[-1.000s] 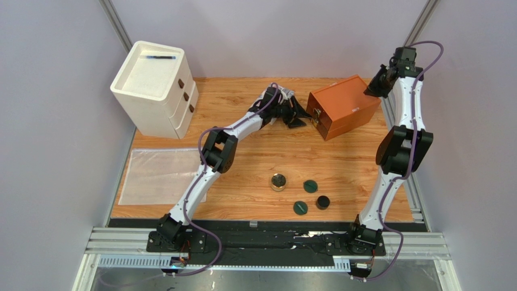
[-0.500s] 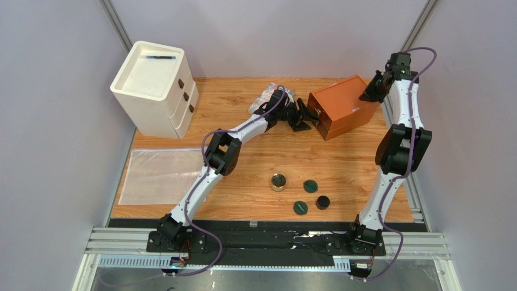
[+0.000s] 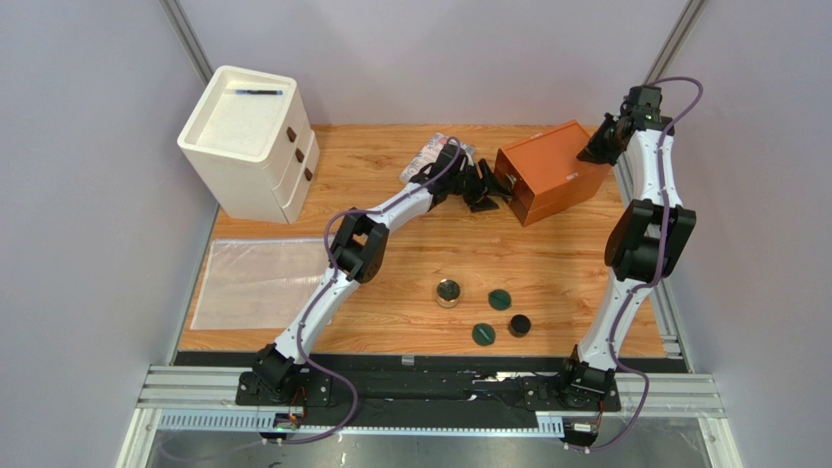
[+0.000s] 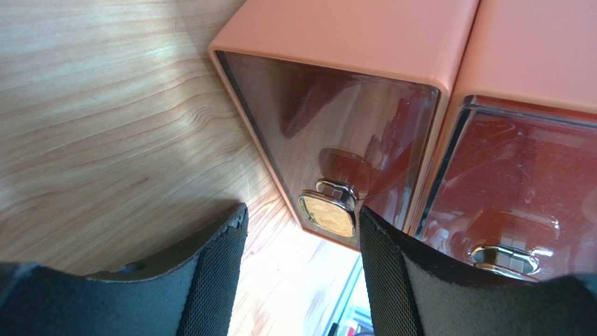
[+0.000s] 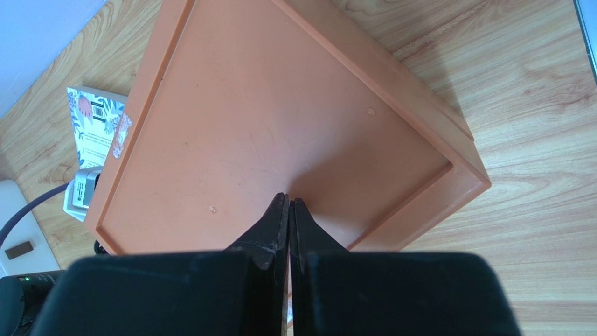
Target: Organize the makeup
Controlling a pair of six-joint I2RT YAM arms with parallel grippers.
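Floral booklet (image 5: 91,122) half hidden behind the orange box (image 5: 280,126) — drawer (image 4: 336,126) contents unreadable

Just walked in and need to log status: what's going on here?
The left end effector is open around the gold handle of a drawer on the orange box. The right end effector, shut, rests on the box's top, apparently steadying it. The compact, two green discs and black jar lie on the table.
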